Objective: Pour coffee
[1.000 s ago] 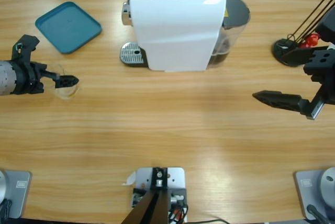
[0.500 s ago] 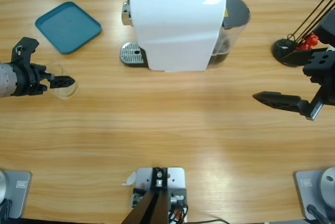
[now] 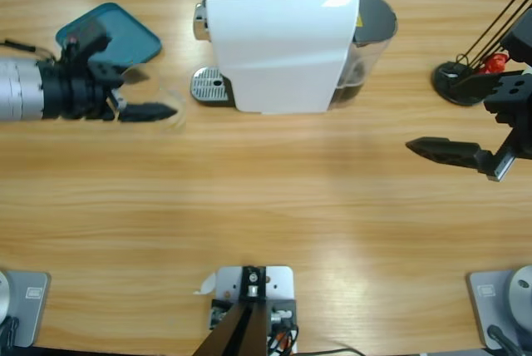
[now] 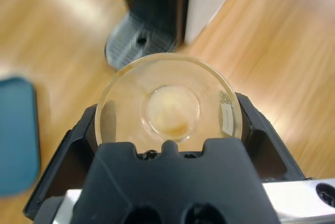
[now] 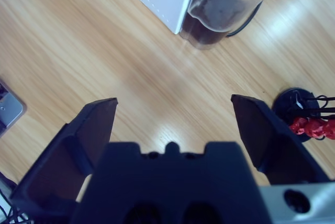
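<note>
Looking down from the high view, you have the left claw [image 3: 158, 111] carrying a clear glass tumbler [image 3: 169, 105] above the worktop [image 3: 266, 206], near the coffee machine [image 3: 278, 40] and its drip tray [image 3: 209, 86]; the right claw [image 3: 439, 150] hangs well apart. The risk is clipping the tray's edge with the glass (it's close, and it could slip in the grip).

In the left wrist view the claw [image 4: 167, 135] is closed around the tumbler [image 4: 168, 103], which sits between its jaws, seemingly without coffee.

In the right wrist view the right claw [image 5: 172, 124] gapes wide, holding nothing; capsules [image 5: 314, 126] lie beyond.
</note>
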Tool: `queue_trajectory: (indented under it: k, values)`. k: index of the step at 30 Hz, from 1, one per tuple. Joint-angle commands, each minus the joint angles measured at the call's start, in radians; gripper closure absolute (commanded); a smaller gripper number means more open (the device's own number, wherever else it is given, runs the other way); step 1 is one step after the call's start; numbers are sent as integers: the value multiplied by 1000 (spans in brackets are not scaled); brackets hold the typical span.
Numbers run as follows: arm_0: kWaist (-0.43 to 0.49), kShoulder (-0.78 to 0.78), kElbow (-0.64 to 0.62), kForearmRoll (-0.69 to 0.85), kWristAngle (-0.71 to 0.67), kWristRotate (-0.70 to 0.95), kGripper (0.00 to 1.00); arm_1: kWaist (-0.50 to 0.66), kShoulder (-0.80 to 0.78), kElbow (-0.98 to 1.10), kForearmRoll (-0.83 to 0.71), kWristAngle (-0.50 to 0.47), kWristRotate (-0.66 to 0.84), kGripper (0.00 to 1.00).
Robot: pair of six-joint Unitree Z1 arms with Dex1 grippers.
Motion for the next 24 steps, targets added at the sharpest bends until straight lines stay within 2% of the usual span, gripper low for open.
queue_trajectory:
  k: [1, 8, 12, 18, 24]
  values:
    - [84, 153, -161, 53, -103, 156, 529, -56, 10, 42, -21, 33, -32, 0]
    - [84, 245, -255, 188, -101, 311, 523, -102, 24, 43, -35, 59, -64, 0]
    - [105, 275, -296, 199, -105, 327, 515, -106, 37, 48, -50, 66, -70, 0]
    - [111, 353, -415, 309, -107, 399, 515, -112, 45, 49, -57, 70, -74, 0]
    - [104, 394, -436, 314, -99, 407, 515, -122, 52, 55, -67, 77, -79, 0]
